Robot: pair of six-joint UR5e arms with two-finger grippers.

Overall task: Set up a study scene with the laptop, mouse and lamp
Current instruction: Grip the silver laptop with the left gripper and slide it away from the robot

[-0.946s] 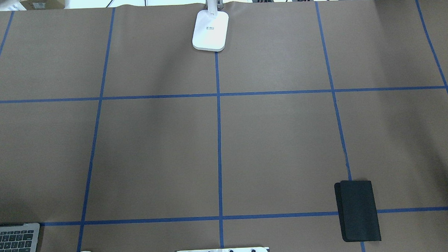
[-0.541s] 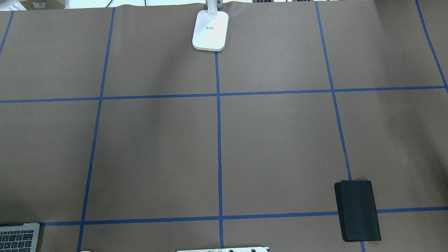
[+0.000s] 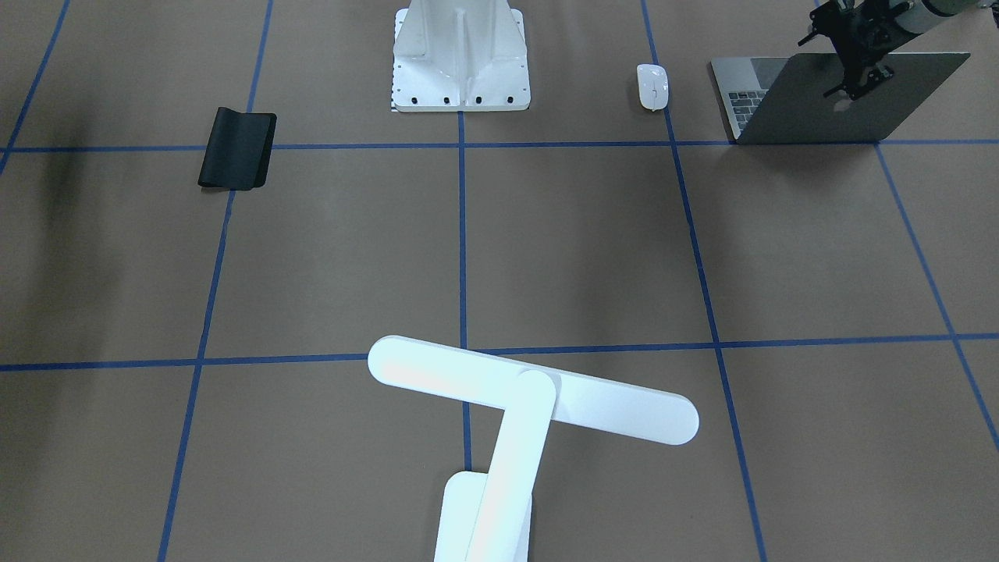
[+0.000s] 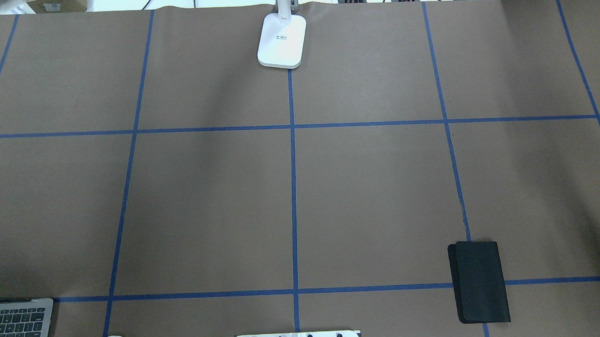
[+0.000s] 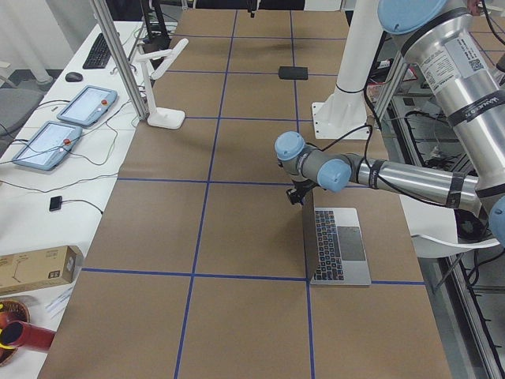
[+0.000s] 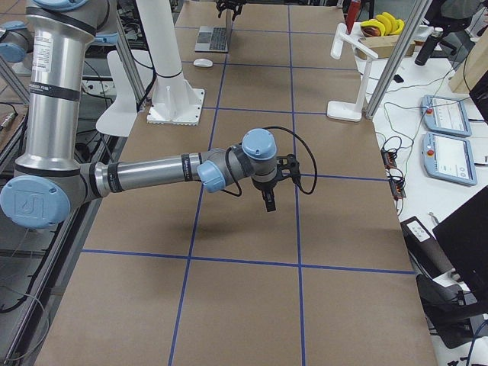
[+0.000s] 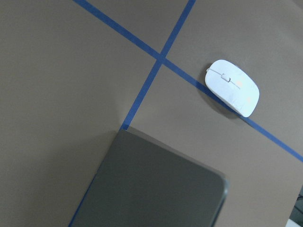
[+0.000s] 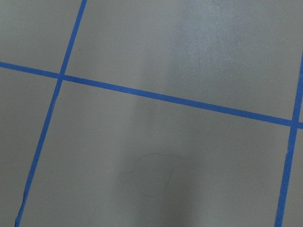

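Note:
The laptop [image 3: 905, 101] stands open at the near left corner of the table, its lid tilted back; its keyboard shows in the overhead view [image 4: 16, 328]. My left gripper [image 3: 856, 83] hovers just over the lid's top edge, its fingers apart, holding nothing. The left wrist view shows the lid [image 7: 151, 189] and the white mouse [image 7: 233, 87] beside it. The mouse [image 3: 652, 86] lies on the paper between the laptop and the pedestal. The white lamp [image 3: 531, 390] stands at the far middle edge, on its base [image 4: 281, 39]. My right gripper [image 6: 268, 204] hangs over bare paper at the right; it is open.
A black mouse pad [image 4: 479, 282] lies at the near right. The white bolted pedestal [image 3: 460, 55] stands at the near middle edge. Blue tape lines cross the brown paper. Tablets and cables lie beyond the far edge [image 5: 87, 106].
A small black part at the right edge of the overhead view has shifted slightly farther away. Laptop, mouse, lamp and mouse pad have not moved.

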